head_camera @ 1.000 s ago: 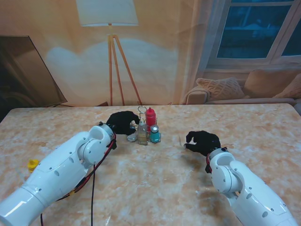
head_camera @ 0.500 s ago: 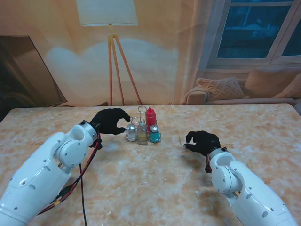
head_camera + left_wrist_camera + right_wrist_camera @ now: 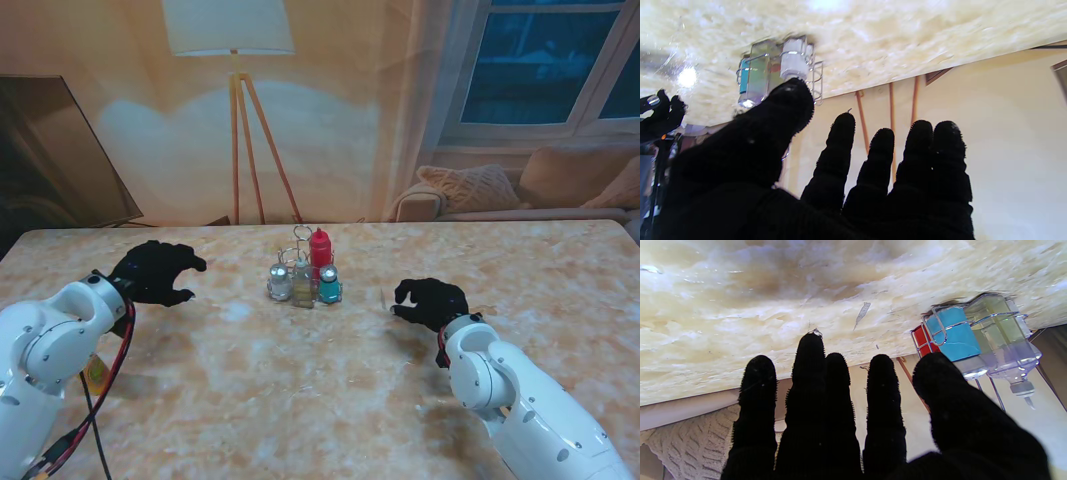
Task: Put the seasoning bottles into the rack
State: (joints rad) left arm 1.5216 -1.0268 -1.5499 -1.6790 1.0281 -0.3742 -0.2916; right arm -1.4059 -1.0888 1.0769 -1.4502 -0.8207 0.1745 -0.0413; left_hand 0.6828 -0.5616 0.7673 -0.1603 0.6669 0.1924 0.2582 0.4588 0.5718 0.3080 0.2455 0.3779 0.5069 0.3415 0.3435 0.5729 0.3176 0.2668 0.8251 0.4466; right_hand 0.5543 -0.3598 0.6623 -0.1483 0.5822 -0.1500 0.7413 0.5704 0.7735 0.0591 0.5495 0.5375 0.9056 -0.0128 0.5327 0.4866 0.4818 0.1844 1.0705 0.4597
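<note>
**Four bottles in the rack, both robot hands empty**

Stand view: the wire rack (image 3: 304,283) stands mid-tabletop (image 3: 330,390) holding a red-capped bottle (image 3: 320,250), a teal shaker (image 3: 329,286), a clear glass bottle (image 3: 302,281) and a white-filled shaker (image 3: 281,282). My left robot hand (image 3: 155,272) hangs well left of it, fingers spread, empty. My right robot hand (image 3: 430,300) sits right of it, loosely curled.

Left wrist view: fingers (image 3: 880,156) apart, nothing held; rack (image 3: 780,71) ahead.

Right wrist view: fingers (image 3: 813,380) extended, empty; rack (image 3: 973,330) beside the thumb.

looks like a home living room: lamp (image 3: 229,40) on a wooden tripod at 12 o'clock, sofa (image 3: 520,185) with cushions under a window (image 3: 545,65) at 2 o'clock
</note>
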